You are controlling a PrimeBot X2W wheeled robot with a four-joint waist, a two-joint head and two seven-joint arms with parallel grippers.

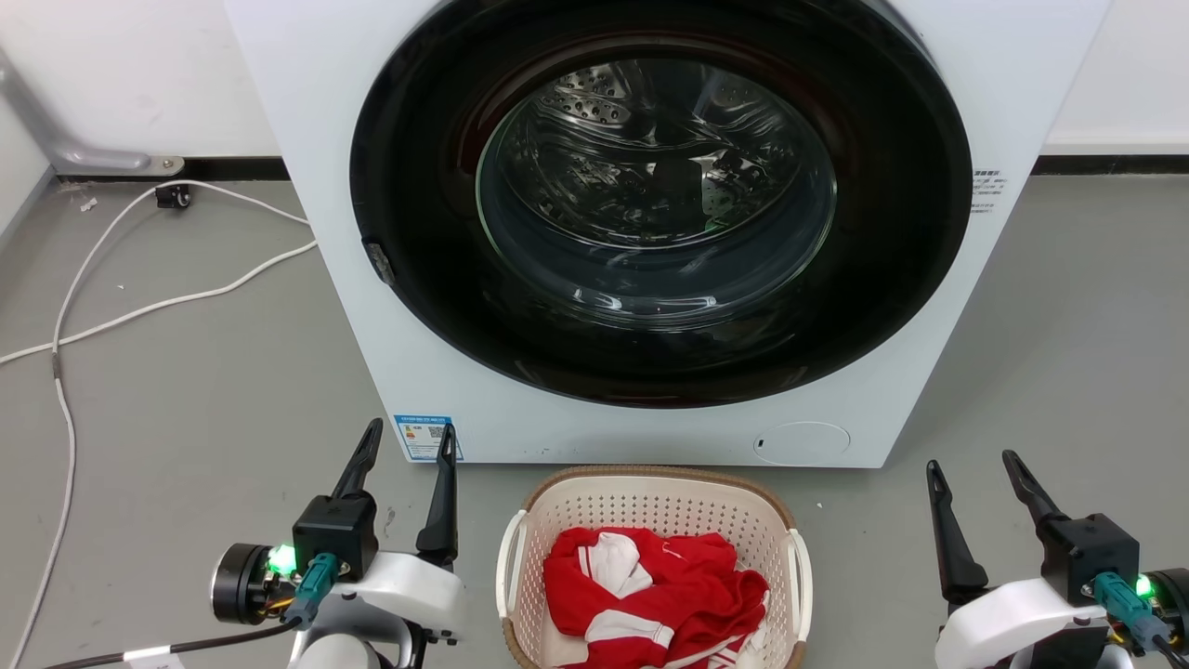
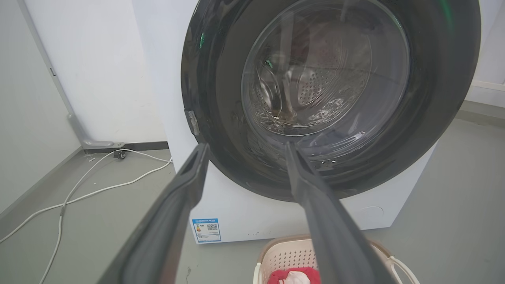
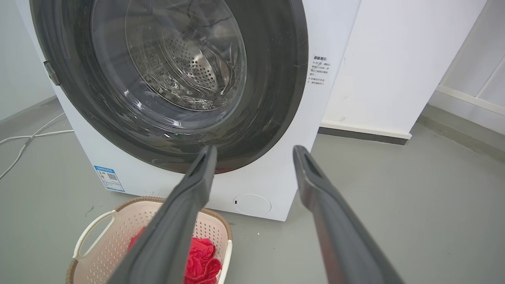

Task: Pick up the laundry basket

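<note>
Head view, washing machine point(image 1: 655, 223) behind laundry basket point(image 1: 641, 506)

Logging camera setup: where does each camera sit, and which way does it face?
Head view: on the head, facing forward and down at the washing machine and laundry basket; left tool and right tool show, open.
Left wrist view: on the left wrist, facing the machine's door along its own two fingers.
Right wrist view: on the right wrist, facing the door likewise, from the right side.
Shared: both wrist views catch the basket at their bottom edge.
</note>
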